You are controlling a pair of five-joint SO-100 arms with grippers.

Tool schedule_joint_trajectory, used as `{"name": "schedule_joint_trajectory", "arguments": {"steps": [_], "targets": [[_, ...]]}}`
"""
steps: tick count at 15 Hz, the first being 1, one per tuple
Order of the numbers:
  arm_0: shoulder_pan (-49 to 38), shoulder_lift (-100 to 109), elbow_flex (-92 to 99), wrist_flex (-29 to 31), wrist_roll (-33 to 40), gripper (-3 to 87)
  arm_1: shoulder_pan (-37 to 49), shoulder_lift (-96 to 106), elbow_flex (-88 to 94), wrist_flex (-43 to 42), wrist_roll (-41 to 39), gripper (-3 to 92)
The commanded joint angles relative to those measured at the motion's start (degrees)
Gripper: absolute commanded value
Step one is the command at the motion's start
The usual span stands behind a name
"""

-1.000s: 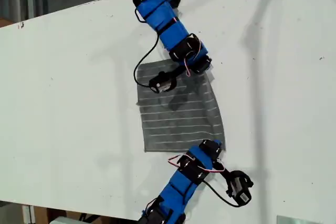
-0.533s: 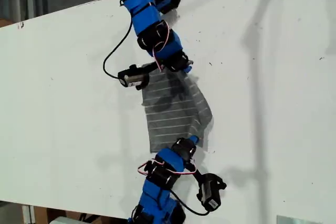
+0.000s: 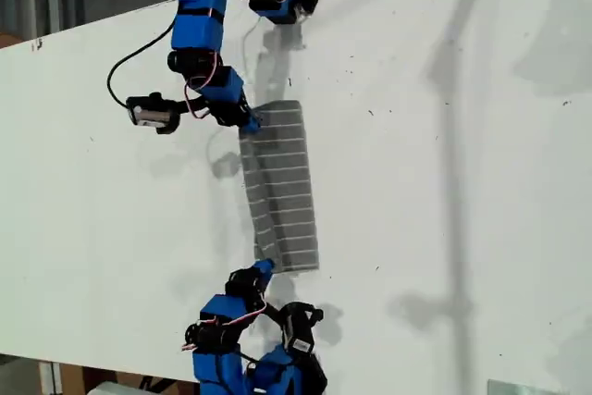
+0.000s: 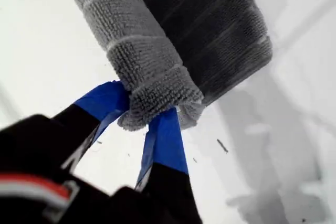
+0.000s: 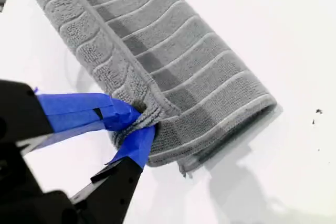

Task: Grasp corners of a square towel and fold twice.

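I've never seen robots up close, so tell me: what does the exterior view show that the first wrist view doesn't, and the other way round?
Only the exterior view shows the whole folded towel as a narrow strip on the white table, with an arm at each end.

Only the first wrist view shows, close up, my first gripper pinching a towel corner with the looped fabric bunched between its blue fingers.

Both show the grey striped towel, the white table and blue gripper parts.
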Motion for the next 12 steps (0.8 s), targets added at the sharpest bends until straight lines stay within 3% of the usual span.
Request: {"name": "schedule_joint_trajectory", "arguments": {"steps": [1,6,9,12], "targets": [[-8.09,5.63,5.45,-2.02,3.16,0.1,6.50,-1.23,-3.25,-1.05,-4.48,-0.1],[-27.86,-10.37,3.25,-5.36,13.01,0.1,16.00,-24.79,-18.11,-1.05,-9.14,-0.1],[-30.15,-25.66,-6.06,-4.39,15.38,0.1,17.40,-36.83,-22.68,-2.02,-9.40,-0.1],[-27.25,-26.54,-12.13,2.20,13.89,0.1,17.75,-35.77,-24.52,1.14,-9.84,-0.1]]}}
